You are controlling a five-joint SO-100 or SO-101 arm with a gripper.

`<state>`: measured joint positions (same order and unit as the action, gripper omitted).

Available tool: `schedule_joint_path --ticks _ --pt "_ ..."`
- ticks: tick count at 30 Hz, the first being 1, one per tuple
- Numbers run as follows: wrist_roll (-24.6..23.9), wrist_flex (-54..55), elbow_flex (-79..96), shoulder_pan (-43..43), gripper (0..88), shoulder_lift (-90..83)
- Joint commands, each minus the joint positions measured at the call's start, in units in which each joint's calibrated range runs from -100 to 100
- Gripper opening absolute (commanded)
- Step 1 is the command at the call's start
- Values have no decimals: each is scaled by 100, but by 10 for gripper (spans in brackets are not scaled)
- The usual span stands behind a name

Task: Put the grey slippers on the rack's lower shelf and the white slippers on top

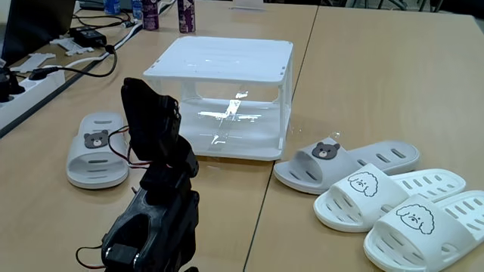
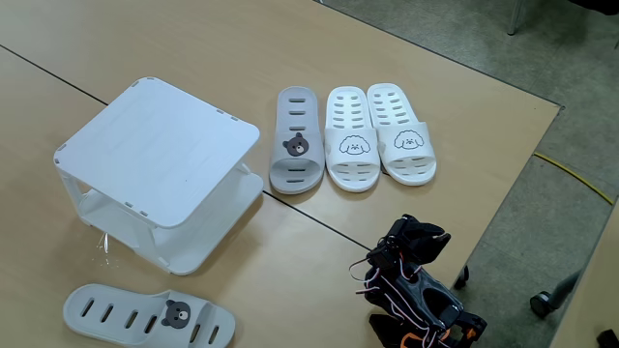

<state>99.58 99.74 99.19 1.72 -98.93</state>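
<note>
My claw [image 1: 151,98] is folded back over the table; whether it's spread, I can't tell. The grey slippers [image 1: 97,157] look light and bendy, so I'd pinch the slotted strap.

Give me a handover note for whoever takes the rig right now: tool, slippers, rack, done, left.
Tool: the black arm sits folded in front of the rack; open or shut can't be told.
The rack has nothing on either shelf.
Grey slippers are split: one on the table left of the rack in a fixed view, the other right of it, beside the white pair.
Done: nothing placed.
Left: both grey slippers to the lower shelf, both white on top.
</note>
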Motion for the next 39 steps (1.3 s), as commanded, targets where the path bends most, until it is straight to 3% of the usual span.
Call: schedule_joint_path --ticks 1,12,28,39 --pt "42 -17 63 9 6 -6" --pt "42 -104 63 0 6 263" --pt "42 -233 -36 -106 6 8576" --pt "42 -224 -181 -4210 7 11109"
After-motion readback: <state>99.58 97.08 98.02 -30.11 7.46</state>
